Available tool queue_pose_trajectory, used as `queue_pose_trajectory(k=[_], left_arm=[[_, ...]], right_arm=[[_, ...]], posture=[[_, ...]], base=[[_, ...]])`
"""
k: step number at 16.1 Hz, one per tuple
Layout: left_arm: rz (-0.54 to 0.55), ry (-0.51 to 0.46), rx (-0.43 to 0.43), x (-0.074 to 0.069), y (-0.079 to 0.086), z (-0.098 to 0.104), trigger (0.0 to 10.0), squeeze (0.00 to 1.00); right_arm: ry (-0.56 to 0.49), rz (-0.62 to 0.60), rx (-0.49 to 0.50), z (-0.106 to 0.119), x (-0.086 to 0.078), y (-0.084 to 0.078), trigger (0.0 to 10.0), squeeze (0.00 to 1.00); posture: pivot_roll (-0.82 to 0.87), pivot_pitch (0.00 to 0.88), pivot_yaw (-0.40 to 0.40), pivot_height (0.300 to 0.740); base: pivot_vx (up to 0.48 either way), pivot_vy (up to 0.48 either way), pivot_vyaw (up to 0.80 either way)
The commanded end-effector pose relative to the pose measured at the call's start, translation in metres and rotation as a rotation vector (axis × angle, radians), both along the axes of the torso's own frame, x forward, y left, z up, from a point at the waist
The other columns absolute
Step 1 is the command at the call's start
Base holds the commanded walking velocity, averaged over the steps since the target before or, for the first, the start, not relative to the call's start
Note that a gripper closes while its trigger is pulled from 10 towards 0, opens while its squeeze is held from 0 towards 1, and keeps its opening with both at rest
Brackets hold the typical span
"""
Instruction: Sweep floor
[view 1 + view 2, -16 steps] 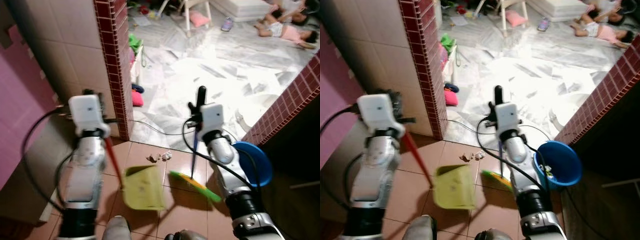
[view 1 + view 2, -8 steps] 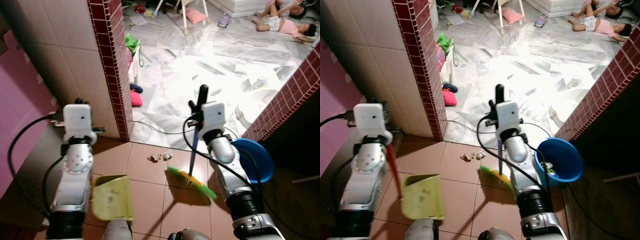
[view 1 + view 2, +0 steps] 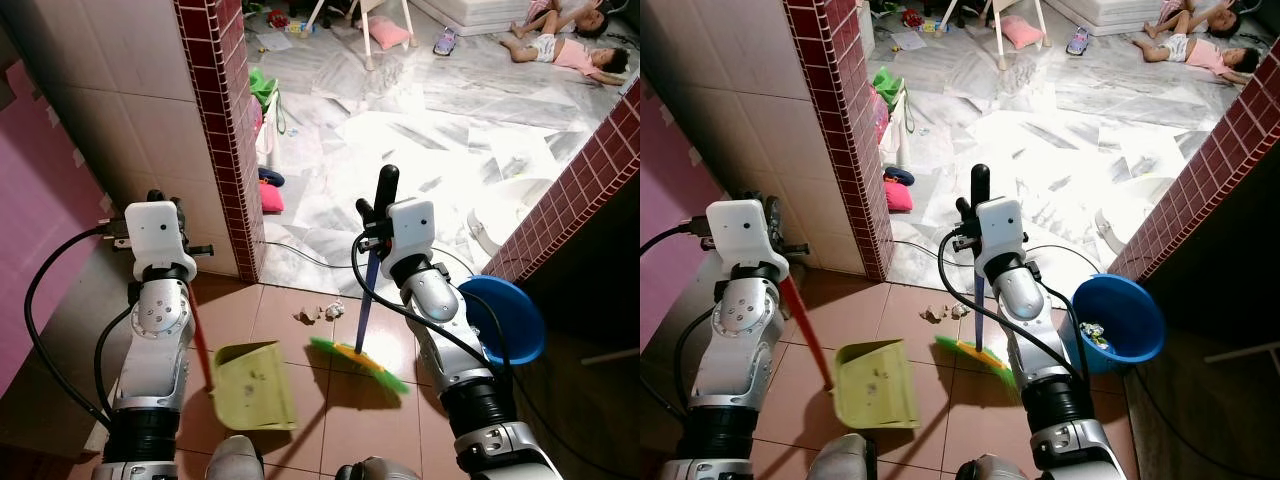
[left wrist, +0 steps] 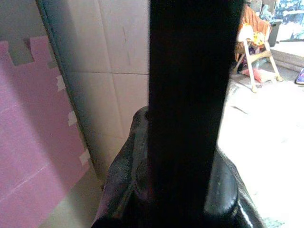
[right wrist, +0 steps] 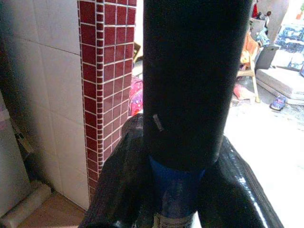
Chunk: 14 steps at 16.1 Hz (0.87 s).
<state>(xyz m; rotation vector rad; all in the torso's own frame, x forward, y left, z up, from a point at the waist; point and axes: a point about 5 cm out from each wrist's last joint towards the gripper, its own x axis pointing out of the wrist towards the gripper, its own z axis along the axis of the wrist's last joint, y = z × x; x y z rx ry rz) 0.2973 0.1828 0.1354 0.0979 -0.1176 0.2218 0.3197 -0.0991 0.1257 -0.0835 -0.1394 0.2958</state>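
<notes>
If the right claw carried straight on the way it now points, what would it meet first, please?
Probably nothing near: the right claw, shut on the broom, points over open marble floor; depth is unclear.

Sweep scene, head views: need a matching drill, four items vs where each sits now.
Items:
1. dustpan
2. broom head
3. blue bucket
4. crumpled litter

Places:
A. on the tiles between the two tools, nearer the marble floor
B. below the left pincer, on a red handle
C. beside the right arm, by the brick wall
D. below the right pincer, on a blue handle

Pairs: 1-B, 2-D, 3-C, 4-A
</notes>
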Motion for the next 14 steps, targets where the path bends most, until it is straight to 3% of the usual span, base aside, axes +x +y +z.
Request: queue_pose_trajectory(k=[1, 6, 14], left_arm=[[0.007, -0.049, 0.032, 0.0035, 0.0023, 0.01, 10.0, 0.0], [0.016, -0.055, 0.028, 0.0028, 0.0019, 0.0109, 10.0, 0.0], [0.009, -0.059, 0.001, 0.0054, -0.0024, 0.0129, 10.0, 0.0]], right_arm=[[-0.05, -0.013, 0.012, 0.0117, 0.0007, 0.0002, 10.0, 0.0], [-0.038, -0.008, 0.001, 0.0104, 0.0008, 0.0004, 10.0, 0.0], [-0.035, -0.019, -0.008, 0.01, 0.0013, -0.0034, 10.0, 0.0]], posture=[[0.01, 0.079, -0.035, 0.74], [0.0, 0.1, -0.047, 0.74], [0.0, 0.101, -0.043, 0.74]], base=[[0.0, 0.0, 0.0], [0.292, 0.119, -0.48], [0.339, 0.337, 0.0]])
